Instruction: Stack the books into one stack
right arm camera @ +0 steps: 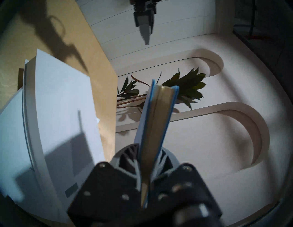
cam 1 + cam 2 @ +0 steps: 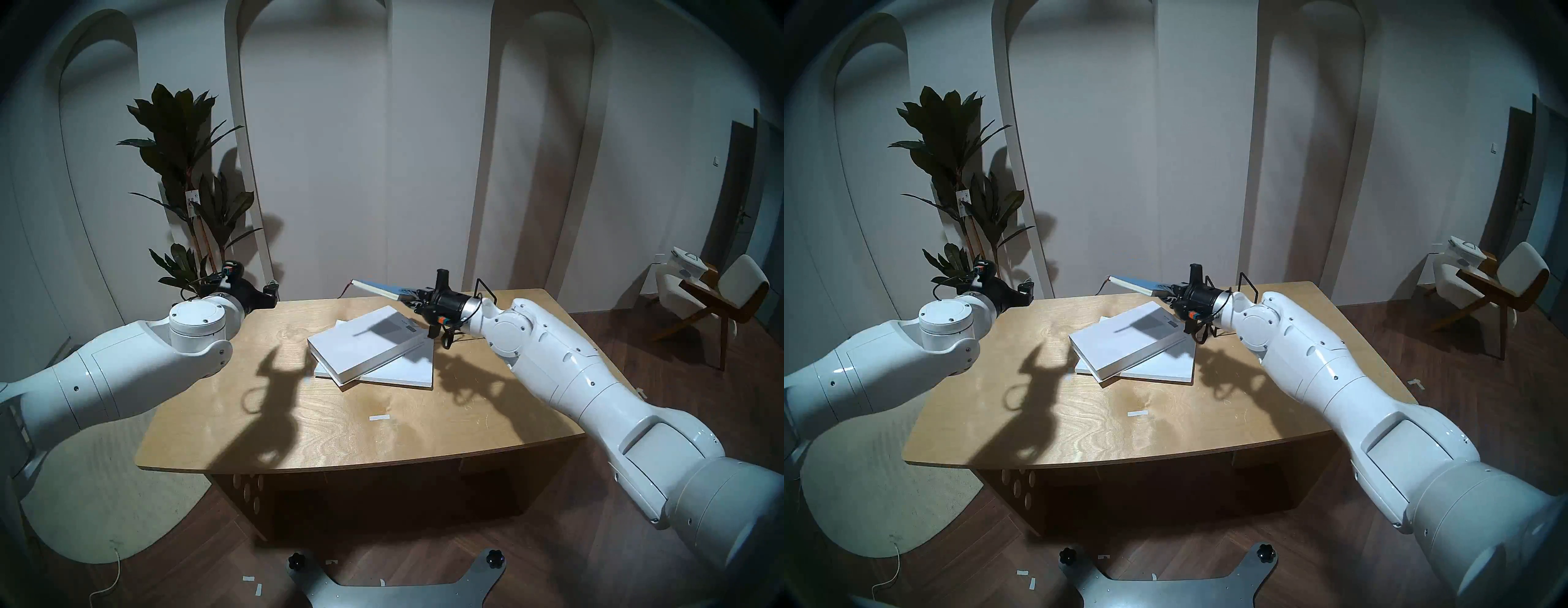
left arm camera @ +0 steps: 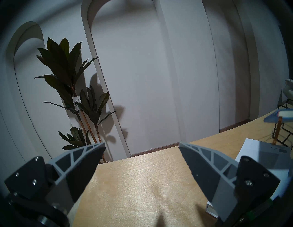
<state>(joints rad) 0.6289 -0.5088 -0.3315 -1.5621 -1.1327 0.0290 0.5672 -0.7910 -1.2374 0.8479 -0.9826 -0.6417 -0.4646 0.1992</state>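
Holding the blue notebook [image 2: 377,288] by one short end, the right gripper [image 2: 409,297] carries it nearly level above the far edge of the counter [image 2: 339,429]. The notebook's long axis runs away from the gripper toward the view's left. The landing spot lies nearer and lower: the thick white hardcover [image 2: 365,344] rests askew on the large thin white booklet [image 2: 403,373], corners fanned apart. The right arm is plainly the nearer one; the left gripper [image 2: 261,295] hangs off the counter's far left corner, well apart from the books. A black wire rack [image 2: 483,288] peeks out behind the right wrist.

The second head view matches: notebook [image 2: 1134,283] aloft, hardcover [image 2: 1123,344] crossing the booklet [image 2: 1166,369], both matte white with crisp edges.

From the left wrist, the ribbed grey fingers [image 3: 82,166] stand spread wide with nothing between them, over pale wood grain. The hardcover's printed corner [image 3: 261,152] shows at right, and the notebook [image 3: 283,118] floats above it, a thin ribbon dangling.

From the right wrist, which is rolled on its side, the gripper [image 1: 150,158] is pressed together on the notebook [image 1: 157,117], pinching its blue covers and yellowish page block. The hardcover [image 1: 63,111] lies to the view's left, smooth and rigid, so I judge it a flat, stable base.
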